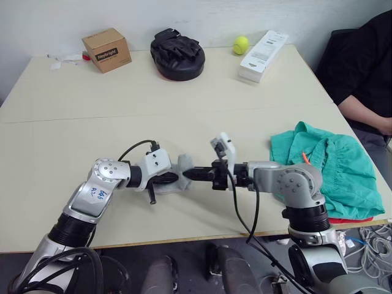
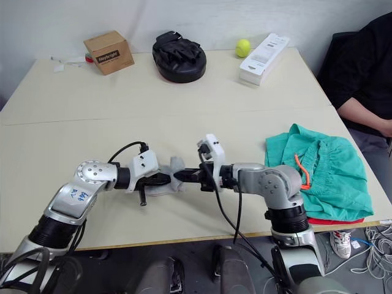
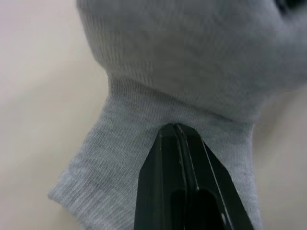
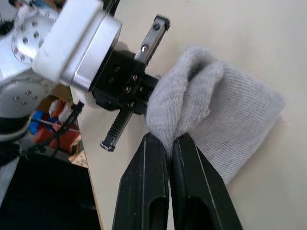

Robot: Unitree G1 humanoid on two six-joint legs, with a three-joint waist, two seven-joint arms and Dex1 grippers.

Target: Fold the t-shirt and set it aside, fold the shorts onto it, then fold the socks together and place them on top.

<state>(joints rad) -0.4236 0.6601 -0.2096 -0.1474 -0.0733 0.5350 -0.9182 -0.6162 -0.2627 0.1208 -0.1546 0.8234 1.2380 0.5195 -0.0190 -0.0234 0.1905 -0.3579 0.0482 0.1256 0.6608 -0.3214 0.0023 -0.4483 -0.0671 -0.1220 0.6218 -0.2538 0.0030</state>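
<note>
sock-folding step: left tool (image 2: 164,179) and right tool (image 2: 181,176) are both clamped on the grey socks (image 2: 174,177), over the bench (image 2: 184,92). next, bring the right tool's end of the socks over toward the left tool and let go of it.

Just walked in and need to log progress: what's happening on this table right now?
The robot is working on the grey socks near the table's front edge. Both grippers are shut on them, the left gripper and right gripper meeting tip to tip. The teal shorts already lie on the red t-shirt at the robot's right. A person sits beyond that corner.
</note>
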